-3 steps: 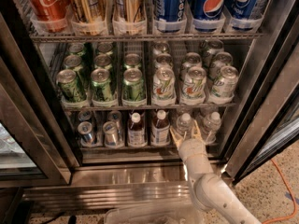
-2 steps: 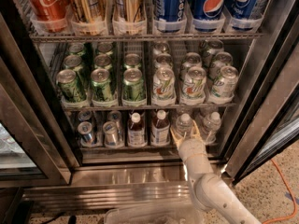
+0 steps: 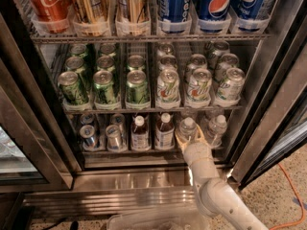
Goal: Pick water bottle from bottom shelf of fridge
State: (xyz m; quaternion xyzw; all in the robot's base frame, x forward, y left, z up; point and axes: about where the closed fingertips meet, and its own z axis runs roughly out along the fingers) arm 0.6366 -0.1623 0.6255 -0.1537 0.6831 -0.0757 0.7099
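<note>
The fridge (image 3: 144, 180) stands open with a steel base. On its bottom shelf (image 3: 144, 152) stand small silver cans (image 3: 89, 137), two brown drink bottles (image 3: 139, 134) and two clear water bottles with white caps. My gripper (image 3: 189, 141) reaches into the bottom shelf and sits right at the lower body of the left water bottle (image 3: 187, 127), which stands upright on the rack. The other water bottle (image 3: 217, 128) stands just to its right. My white arm (image 3: 211, 190) rises from the lower right.
Above are a tier of green and white cans (image 3: 137, 86) and a tier of cola cans (image 3: 216, 6). The open fridge door (image 3: 276, 109) stands close on the right. An orange cable (image 3: 291, 185) lies on the speckled floor. A clear tray (image 3: 144, 221) is at the bottom.
</note>
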